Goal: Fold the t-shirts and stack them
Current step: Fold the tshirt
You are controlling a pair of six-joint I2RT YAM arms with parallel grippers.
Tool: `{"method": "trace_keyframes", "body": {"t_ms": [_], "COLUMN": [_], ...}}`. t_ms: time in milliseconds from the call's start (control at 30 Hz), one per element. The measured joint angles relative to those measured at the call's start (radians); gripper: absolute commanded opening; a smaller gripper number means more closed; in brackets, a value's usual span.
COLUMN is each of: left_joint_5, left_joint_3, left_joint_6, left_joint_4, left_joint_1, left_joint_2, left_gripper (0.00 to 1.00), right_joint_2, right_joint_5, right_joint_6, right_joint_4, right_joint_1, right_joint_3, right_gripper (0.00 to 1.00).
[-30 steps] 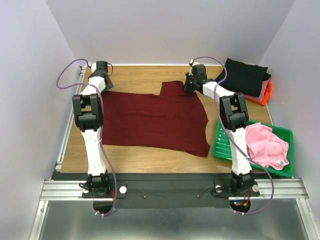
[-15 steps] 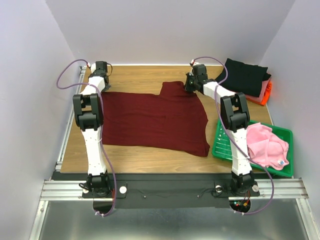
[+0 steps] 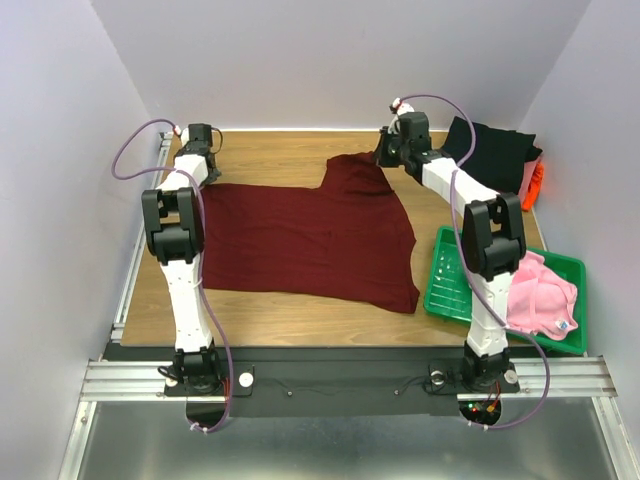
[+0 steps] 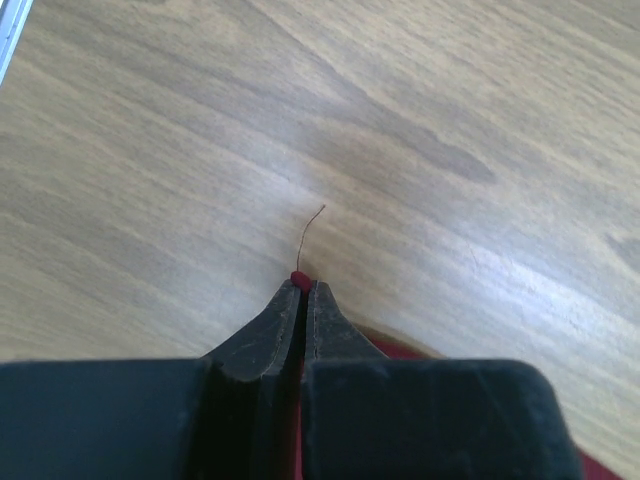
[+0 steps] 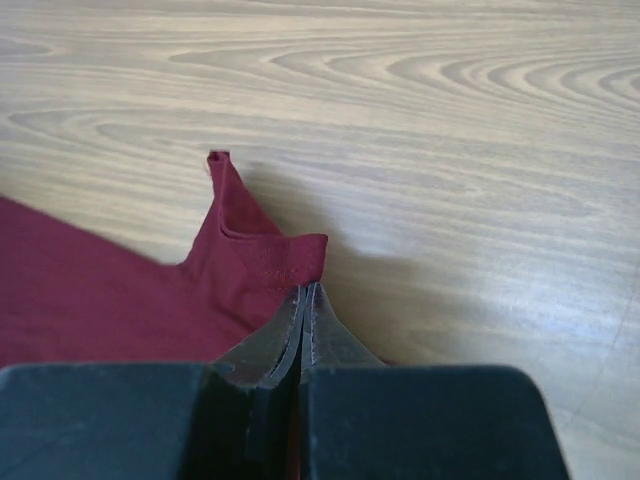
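The maroon tee (image 3: 310, 235) lies flat on the counter (image 3: 270, 310). My left jaws clench its corner at 10 o'clock, my right jaws its sleeve at 1. I would lift both evenly and fold toward 6, edge taut.

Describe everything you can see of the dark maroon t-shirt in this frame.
The dark maroon t-shirt is soft, matte cloth, spread mostly flat on the wooden table between the two arms. Its far edge is pinched at both ends. The left hand is shut on a corner, where a loose thread pokes out, and the right hand is shut on a hemmed tip raised into a small peak. Its near right corner ends beside the green tray; whether they touch is unclear.
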State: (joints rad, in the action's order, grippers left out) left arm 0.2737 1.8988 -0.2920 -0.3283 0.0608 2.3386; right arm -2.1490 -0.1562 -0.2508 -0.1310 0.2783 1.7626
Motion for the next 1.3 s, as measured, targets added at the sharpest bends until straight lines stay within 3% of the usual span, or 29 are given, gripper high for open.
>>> {"method": "trace_keyframes", "body": {"t_ms": [400,633,1300], "left_joint_5": [-0.021,-0.018,0.064], "left_joint_3": [-0.149,-0.254,-0.421], "left_joint_6": [0.016,0.031,0.093], "left_joint_4": [0.045,0.074,0.106], "left_joint_1": [0.0,0.0,0.0], "left_joint_2": [-0.158,-0.237,-0.371], "left_gripper": [0.0,0.0,0.0], "right_joint_2": [0.159,0.343,0.592], "right_joint_5": [-0.063,-0.069,-0.048], "right_joint_6": [0.0,-0.013,-0.082], "right_joint_4": [0.021,0.004,-0.231], "right_joint_1": [0.0,0.009,0.04], "right_joint_3": [-0.276,-0.434,-0.536], "right_gripper": [0.0,0.0,0.0]}}
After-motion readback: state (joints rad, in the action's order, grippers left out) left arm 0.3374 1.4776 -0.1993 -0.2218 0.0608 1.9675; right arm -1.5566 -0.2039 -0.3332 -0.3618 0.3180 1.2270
